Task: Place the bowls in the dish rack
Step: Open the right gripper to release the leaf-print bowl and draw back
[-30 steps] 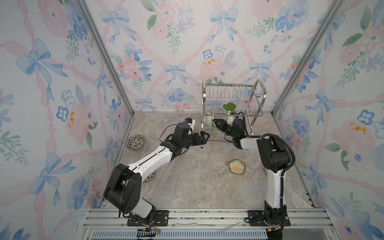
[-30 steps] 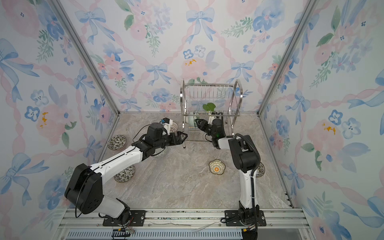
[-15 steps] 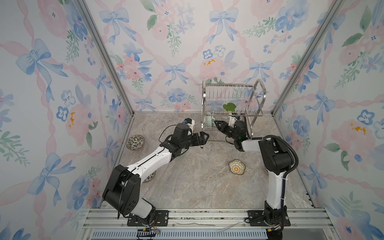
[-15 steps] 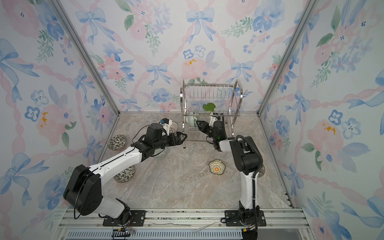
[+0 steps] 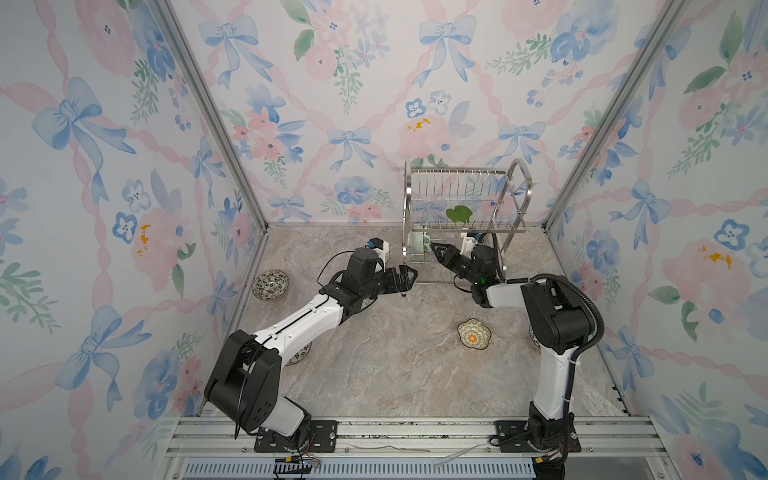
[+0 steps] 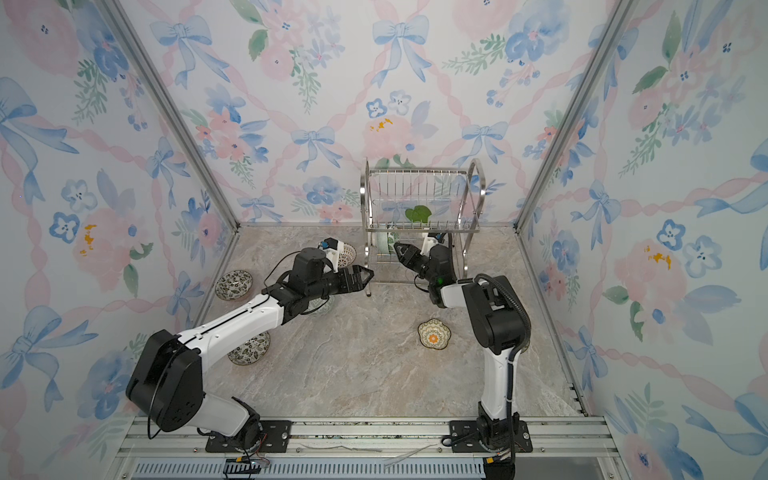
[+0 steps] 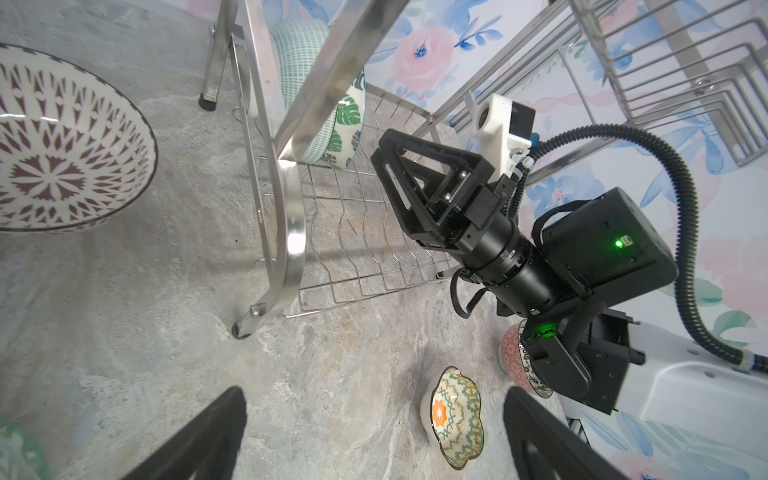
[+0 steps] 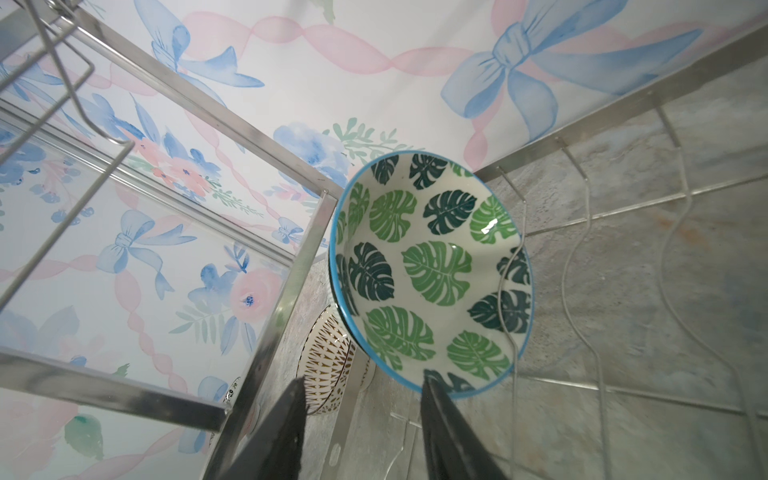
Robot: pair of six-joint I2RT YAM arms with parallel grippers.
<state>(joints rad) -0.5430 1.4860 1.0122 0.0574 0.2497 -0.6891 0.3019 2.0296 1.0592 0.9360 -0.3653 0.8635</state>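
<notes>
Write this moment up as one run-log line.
left pincer open, empty | right pincer open at round green-leaf ceramic bowl | bowl on edge in tall steel wire dish rack, lower tier

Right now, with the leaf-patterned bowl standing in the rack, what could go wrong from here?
1. The blue-rimmed green-leaf ceramic bowl stands on edge in the shiny steel wire dish rack; the open right pincer has one finger at its rim and might tip it when pulling back.
2. The open left pincer hangs close to the rack's front leg; a nudge could jolt the bowl loose.
</notes>
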